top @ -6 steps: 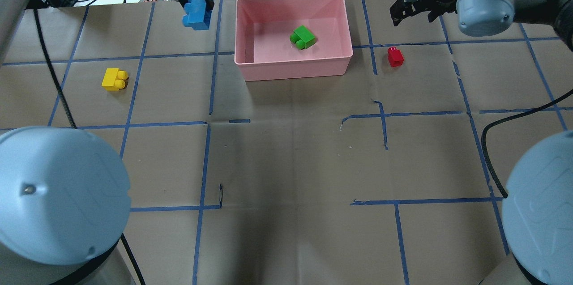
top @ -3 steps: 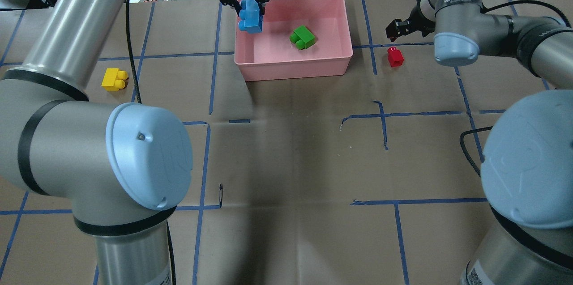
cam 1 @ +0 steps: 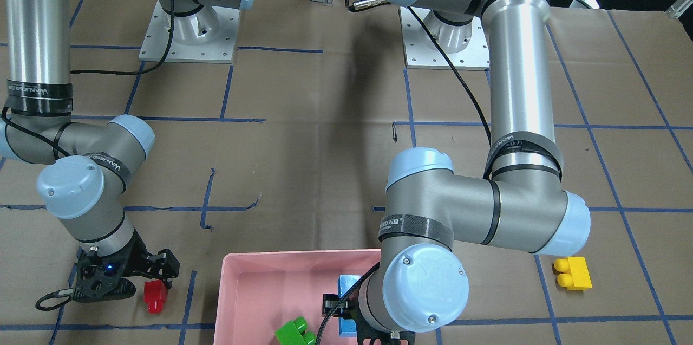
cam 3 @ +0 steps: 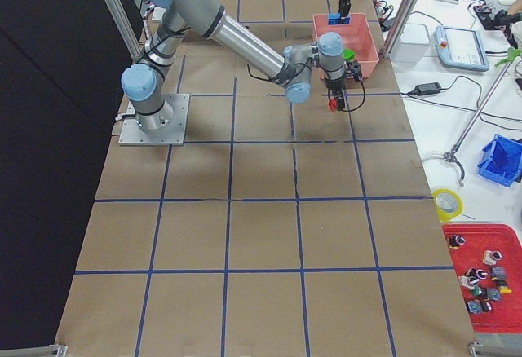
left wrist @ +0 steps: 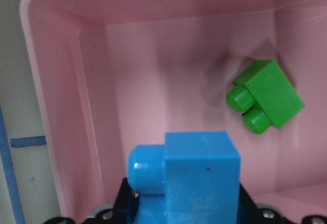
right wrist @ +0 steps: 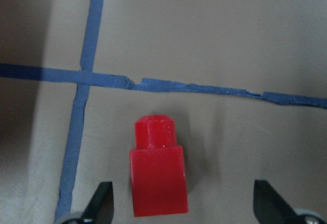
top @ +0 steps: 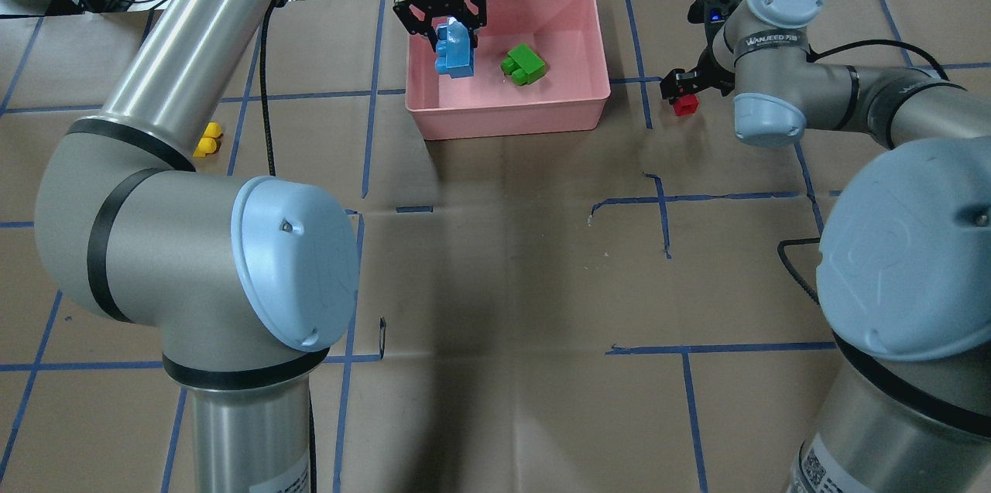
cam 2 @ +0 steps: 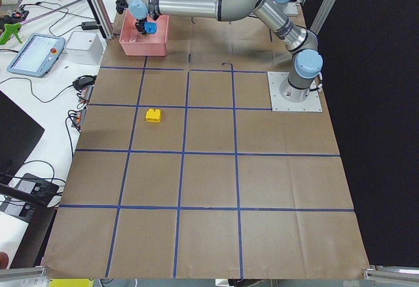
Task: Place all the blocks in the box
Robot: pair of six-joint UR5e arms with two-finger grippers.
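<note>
The left gripper [top: 447,27] is clenched on the long blue studded plastic brick [top: 455,53], which it holds over the inside of the shallow pink plastic box [top: 511,118], toward the box's left end in the overhead view. The green two-stud plastic brick [top: 524,64] lies on the box floor just beside it, apart from the blue one, with its studs pointing sideways. The right gripper [top: 681,87] is spread wide and hangs low over the small red one-stud plastic brick [right wrist: 157,175]. Its fingertips [right wrist: 100,201] stand on either side of that brick without touching it. The red brick lies on its side on the brown paper-covered table [top: 511,276], near the box's right wall and beside a line of blue tape [right wrist: 204,88]. The yellow two-stud plastic brick [cam 1: 574,273] rests on the paper well to the box's left, partly hidden behind the left arm in the overhead view.
</note>
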